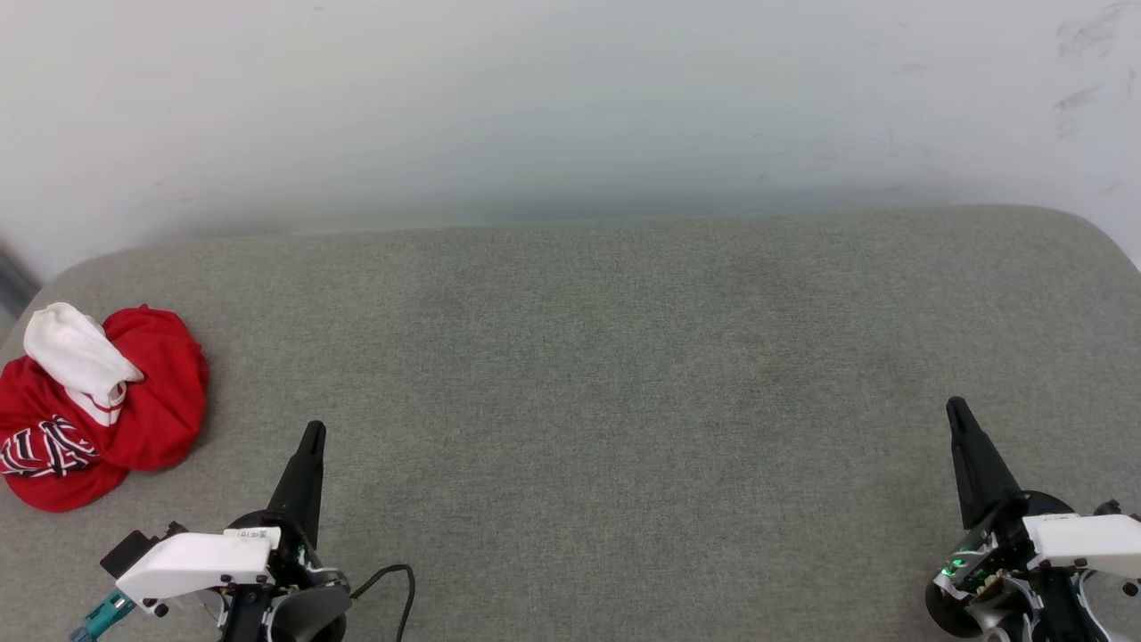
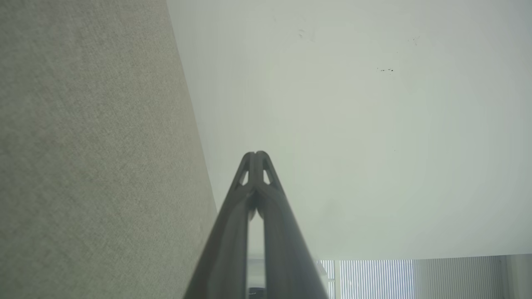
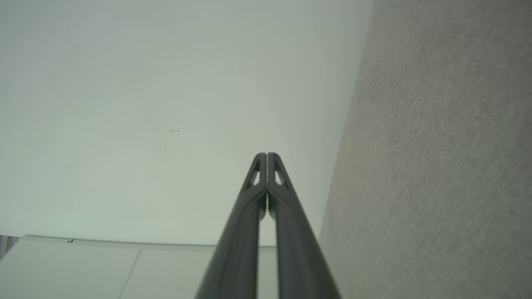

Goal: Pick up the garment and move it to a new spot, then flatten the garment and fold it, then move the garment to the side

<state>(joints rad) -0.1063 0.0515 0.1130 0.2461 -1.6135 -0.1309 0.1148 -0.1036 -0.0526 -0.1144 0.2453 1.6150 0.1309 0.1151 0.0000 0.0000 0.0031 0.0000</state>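
Observation:
The garment (image 1: 134, 401) lies bunched in a red heap at the far left of the grey cushioned surface (image 1: 588, 374), a white sleeve on top and black lettering showing at its lower left. My left gripper (image 1: 313, 431) is shut and empty, hovering to the right of the heap and apart from it. In the left wrist view its fingertips (image 2: 256, 155) meet with nothing between them. My right gripper (image 1: 956, 407) stands shut near the lower right, far from the garment. The right wrist view shows its tips (image 3: 266, 155) pressed together.
A white wall (image 1: 570, 98) rises behind the cushion's far edge. The cushion's rounded corners lie at the far left and far right. A black cable (image 1: 401, 588) loops beside the left wrist. Slatted blinds (image 2: 374, 278) appear in the left wrist view.

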